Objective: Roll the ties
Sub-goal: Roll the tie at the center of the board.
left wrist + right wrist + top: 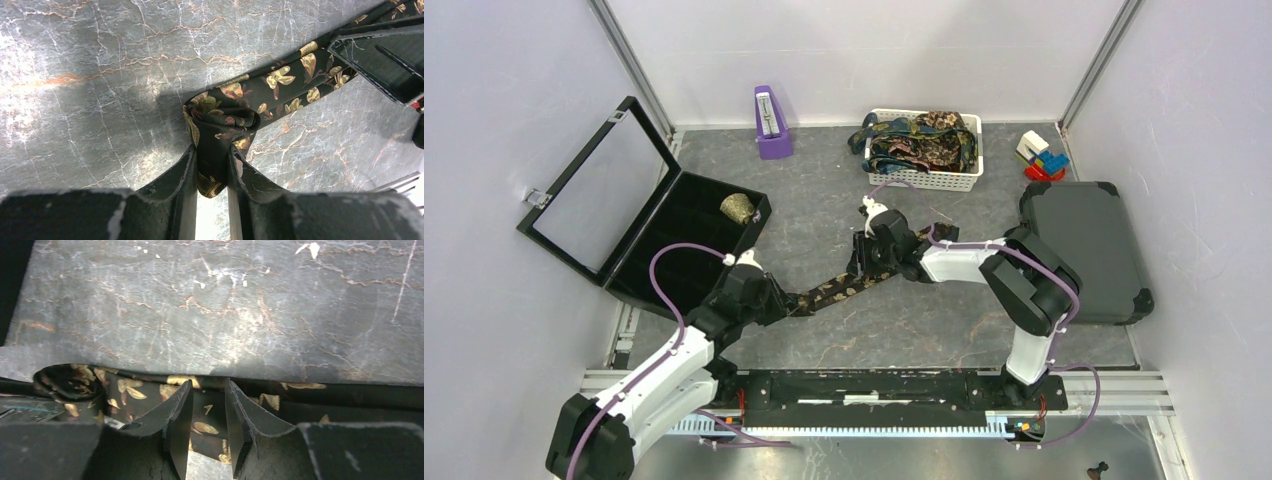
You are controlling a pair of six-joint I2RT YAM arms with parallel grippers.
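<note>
A dark tie with a gold floral print (849, 285) lies diagonally across the table's middle. My left gripper (769, 300) is at its lower-left end, shut on the partly rolled end (220, 120); the fabric is pinched between the fingers (187, 170). My right gripper (874, 250) sits over the tie's middle, jaws a narrow gap apart, with the flat tie (210, 407) showing behind and between the fingertips. The rolled end also shows at the left of the right wrist view (65, 382). Several more ties (919, 140) lie heaped in a white basket (924, 182).
An open black display case (639, 215) stands at the left with one rolled tie (738, 208) in a compartment. There is a purple object (771, 125) at the back, a closed dark grey case (1084, 250) at the right, and coloured toy blocks (1042, 155) at the back right.
</note>
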